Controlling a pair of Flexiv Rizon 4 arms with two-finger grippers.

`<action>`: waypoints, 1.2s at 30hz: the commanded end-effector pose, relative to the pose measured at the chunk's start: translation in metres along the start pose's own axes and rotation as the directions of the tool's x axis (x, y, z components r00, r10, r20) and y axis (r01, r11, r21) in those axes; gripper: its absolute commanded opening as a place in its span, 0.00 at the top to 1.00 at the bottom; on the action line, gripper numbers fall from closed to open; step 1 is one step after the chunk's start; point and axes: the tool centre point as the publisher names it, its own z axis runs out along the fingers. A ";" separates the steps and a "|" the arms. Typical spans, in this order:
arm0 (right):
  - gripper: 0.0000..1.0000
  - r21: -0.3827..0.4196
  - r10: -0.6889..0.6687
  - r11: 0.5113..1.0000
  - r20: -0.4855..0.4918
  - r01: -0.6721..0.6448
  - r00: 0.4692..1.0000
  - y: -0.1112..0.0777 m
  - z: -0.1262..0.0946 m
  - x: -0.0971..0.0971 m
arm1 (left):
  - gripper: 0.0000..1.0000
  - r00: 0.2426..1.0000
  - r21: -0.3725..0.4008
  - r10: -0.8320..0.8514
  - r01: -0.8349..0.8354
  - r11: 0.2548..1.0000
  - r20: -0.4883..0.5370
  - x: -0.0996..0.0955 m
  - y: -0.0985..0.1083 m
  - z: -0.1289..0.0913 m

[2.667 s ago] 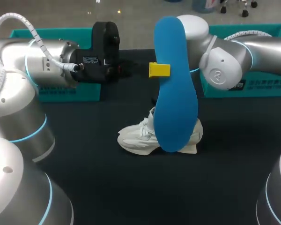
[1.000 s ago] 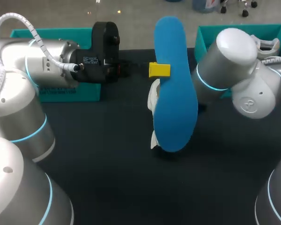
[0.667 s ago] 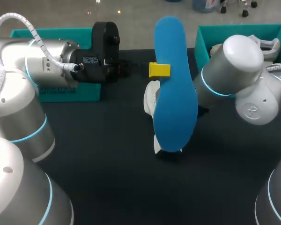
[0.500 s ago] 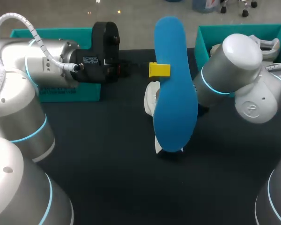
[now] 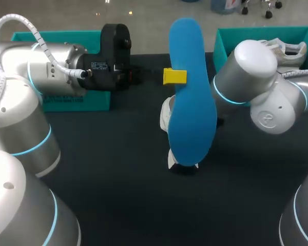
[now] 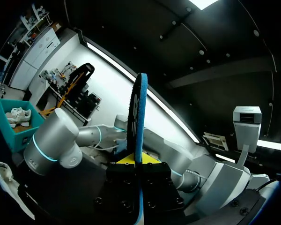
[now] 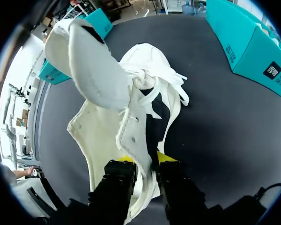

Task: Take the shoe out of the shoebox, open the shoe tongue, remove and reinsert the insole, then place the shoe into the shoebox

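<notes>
2 pieces held at the bench (image 5: 108,169).
The left hand (image 5: 174,76) is clamped on the blue insole (image 5: 191,102), upright; the right hand (image 7: 141,161) grips the white shoe (image 7: 103,129) by its side wall, tongue flopped open.

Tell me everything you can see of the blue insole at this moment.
The insole is bright blue, a flat foot-shaped piece that looks like foam, and it is out of the shoe. It stands upright in the air, broad face towards the head camera. The left hand is shut on its edge in the upper half. In the left wrist view it shows edge-on, a thin strip rising between the fingers. It hides most of the white shoe behind it; whether they touch cannot be told.
</notes>
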 end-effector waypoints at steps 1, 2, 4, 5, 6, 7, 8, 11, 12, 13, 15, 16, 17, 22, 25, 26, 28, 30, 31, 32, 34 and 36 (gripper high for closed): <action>0.00 -0.005 0.039 0.999 -0.045 -0.039 0.998 -0.007 -0.021 -0.006 | 1.00 1.000 0.003 0.001 -0.001 1.000 0.000 -0.001 0.001 0.001; 0.00 -0.005 0.045 0.999 -0.056 -0.045 0.997 -0.008 -0.026 -0.006 | 1.00 1.000 0.003 0.001 -0.001 1.000 0.000 -0.001 0.001 0.001; 0.00 0.004 0.062 0.998 -0.106 -0.062 0.992 -0.009 -0.037 -0.006 | 1.00 1.000 0.003 0.001 -0.001 1.000 0.000 -0.001 0.001 0.001; 0.00 0.008 0.066 0.998 -0.134 -0.066 0.989 -0.010 -0.042 -0.006 | 1.00 1.000 0.003 0.001 -0.001 1.000 0.000 -0.001 0.001 0.001; 0.00 0.013 0.069 0.998 -0.171 -0.067 0.983 -0.011 -0.048 -0.006 | 1.00 1.000 0.003 0.001 -0.001 1.000 0.000 -0.001 0.001 0.001; 0.00 0.012 0.069 0.998 -0.207 -0.068 0.976 -0.011 -0.053 -0.005 | 1.00 1.000 0.003 0.001 -0.001 1.000 0.000 -0.001 0.001 0.001; 0.00 0.012 0.070 0.998 -0.236 -0.069 0.969 -0.010 -0.056 -0.004 | 1.00 1.000 0.003 0.001 -0.001 1.000 0.000 -0.001 0.001 0.001; 0.00 0.010 0.079 0.997 -0.392 -0.082 0.916 -0.007 -0.071 0.000 | 1.00 1.000 0.003 0.001 -0.001 1.000 0.000 -0.001 0.001 0.001; 0.00 0.002 0.073 0.997 -0.437 -0.080 0.897 -0.005 -0.075 0.001 | 1.00 1.000 0.003 0.001 -0.001 1.000 0.000 -0.001 0.001 0.001; 0.00 0.002 0.073 0.997 -0.437 -0.080 0.897 -0.005 -0.075 0.001 | 1.00 1.000 0.003 0.001 -0.001 1.000 0.000 -0.001 0.001 0.001; 0.00 0.002 0.073 0.997 -0.437 -0.080 0.897 -0.005 -0.075 0.001 | 1.00 1.000 0.003 0.001 -0.001 1.000 0.000 -0.001 0.001 0.001; 0.00 0.002 0.073 0.997 -0.437 -0.080 0.897 -0.005 -0.075 0.001 | 1.00 1.000 0.003 0.001 -0.001 1.000 0.000 -0.001 0.001 0.001; 0.00 0.002 0.073 0.997 -0.437 -0.080 0.897 -0.005 -0.075 0.001 | 1.00 1.000 0.003 0.001 -0.001 1.000 0.000 -0.001 0.001 0.001; 0.00 0.002 0.073 0.997 -0.437 -0.080 0.897 -0.005 -0.075 0.001 | 1.00 1.000 0.003 0.001 -0.001 1.000 0.000 -0.001 0.001 0.001; 0.00 0.002 0.073 0.997 -0.437 -0.080 0.897 -0.005 -0.075 0.001 | 1.00 1.000 0.003 0.001 -0.001 1.000 0.000 -0.001 0.001 0.001; 0.00 0.002 0.073 0.997 -0.437 -0.080 0.897 -0.005 -0.075 0.001 | 1.00 1.000 0.003 0.001 -0.001 1.000 0.000 -0.001 0.001 0.001; 0.00 0.010 0.067 0.997 -0.498 -0.071 0.865 -0.006 -0.082 0.000 | 1.00 1.000 0.003 0.001 -0.001 1.000 0.000 -0.001 0.001 0.001; 0.00 0.021 0.056 0.998 -0.596 -0.055 0.801 -0.008 -0.096 -0.003 | 1.00 1.000 0.003 0.001 -0.001 1.000 0.000 -0.001 0.001 0.001; 0.00 0.019 0.052 0.998 -0.627 -0.051 0.777 -0.008 -0.103 -0.005 | 1.00 1.000 0.003 0.001 -0.001 1.000 0.000 -0.001 0.001 0.001; 0.00 0.023 0.048 0.999 -0.656 -0.044 0.753 -0.009 -0.110 -0.005 | 1.00 1.000 0.003 0.001 -0.001 1.000 0.000 -0.001 0.001 0.001; 0.00 0.028 0.054 0.998 -0.699 -0.048 0.713 -0.009 -0.123 -0.006 | 1.00 1.000 0.003 0.001 -0.001 1.000 0.000 -0.001 0.001 0.001; 0.00 0.038 0.059 0.998 -0.733 -0.046 0.677 -0.010 -0.134 -0.006 | 1.00 1.000 0.003 0.001 -0.001 1.000 0.000 -0.001 0.001 0.001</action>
